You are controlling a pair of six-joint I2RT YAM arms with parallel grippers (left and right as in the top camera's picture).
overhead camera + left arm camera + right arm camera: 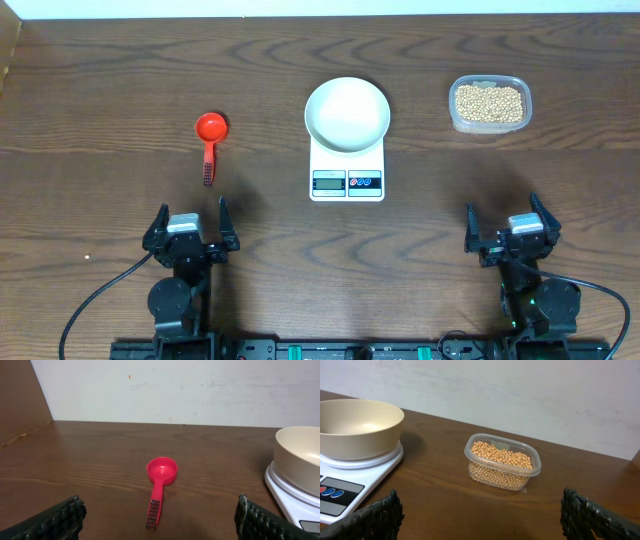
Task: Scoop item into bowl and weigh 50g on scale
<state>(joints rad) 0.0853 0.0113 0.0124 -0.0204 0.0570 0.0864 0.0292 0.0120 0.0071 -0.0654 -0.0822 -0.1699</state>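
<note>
Left end effector (192, 212) and right end effector (503, 210) gape wide, empty. Round white bowl (347, 114) hides most of the small white digital scale (347, 182); display illegible.

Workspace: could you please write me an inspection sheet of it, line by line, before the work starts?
Surface: dark wooden table, no spills seen.
Job's things: white bowl, empty, stands on the scale; display not readable. Beans fill a clear tub to the right of the scale. Red scoop lies to the left, its handle toward the robot.
Clutter: nothing seen.
Grippers: left gripper and right gripper are both open, holding nothing, at the near edge.
Cables: a black cable runs from the left arm, and another cable from the right arm.
Surroundings: white wall behind the table.
</note>
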